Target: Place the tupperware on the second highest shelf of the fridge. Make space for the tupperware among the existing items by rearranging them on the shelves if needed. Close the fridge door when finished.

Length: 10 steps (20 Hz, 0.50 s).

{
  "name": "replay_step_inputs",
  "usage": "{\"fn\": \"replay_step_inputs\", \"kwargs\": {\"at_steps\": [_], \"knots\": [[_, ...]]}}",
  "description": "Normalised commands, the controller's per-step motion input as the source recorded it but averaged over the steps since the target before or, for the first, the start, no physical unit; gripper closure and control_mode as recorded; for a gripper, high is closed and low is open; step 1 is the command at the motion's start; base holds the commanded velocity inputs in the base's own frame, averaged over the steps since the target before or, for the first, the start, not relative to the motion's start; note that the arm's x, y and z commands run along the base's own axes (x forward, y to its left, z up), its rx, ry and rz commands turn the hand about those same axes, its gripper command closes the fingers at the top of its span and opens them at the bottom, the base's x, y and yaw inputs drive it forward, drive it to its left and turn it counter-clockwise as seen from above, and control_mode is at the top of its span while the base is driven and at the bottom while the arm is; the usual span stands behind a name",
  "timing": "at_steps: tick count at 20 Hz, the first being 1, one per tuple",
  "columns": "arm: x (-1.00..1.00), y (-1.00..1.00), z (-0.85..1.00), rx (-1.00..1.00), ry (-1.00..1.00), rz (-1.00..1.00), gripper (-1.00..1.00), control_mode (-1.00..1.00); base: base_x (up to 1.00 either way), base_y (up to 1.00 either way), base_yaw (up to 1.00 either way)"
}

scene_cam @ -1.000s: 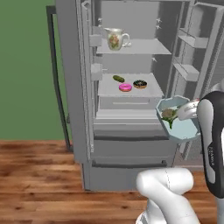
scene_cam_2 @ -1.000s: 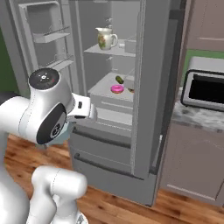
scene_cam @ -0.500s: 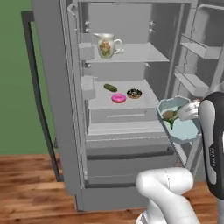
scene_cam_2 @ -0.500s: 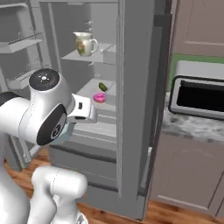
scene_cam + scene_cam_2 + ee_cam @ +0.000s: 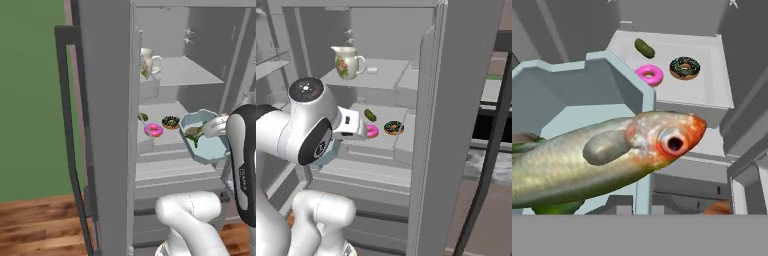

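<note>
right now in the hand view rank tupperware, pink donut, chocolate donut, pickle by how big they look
1. tupperware, largest by far, though it sits right at the camera
2. pink donut and chocolate donut, too alike to rank
3. pickle, smallest

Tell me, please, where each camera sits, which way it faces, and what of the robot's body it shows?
Left base view: behind the arm's left, facing the tall grey steel fridge; white arm lower right, carrying the pale teal tupperware.
Right base view: behind the arm's right, facing the shelves; arm at left.
Hand view: on the hand, looking over the tupperware's fish at the shelf.
All three share the pink-frosted donut and chocolate donut.
</note>
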Motion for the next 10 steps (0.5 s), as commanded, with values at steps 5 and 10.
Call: {"fn": "replay_step_inputs", "kwargs": {"at_steps": [5,10], "knots": [[0.00,0.00,0.00,0.00,0.00,0.00,1.00,1.00,0.67,0.15,-0.23],[0.00,0.00,0.00,0.00,0.00,0.00,1.00,1.00,0.56,0.15,-0.24]]}}
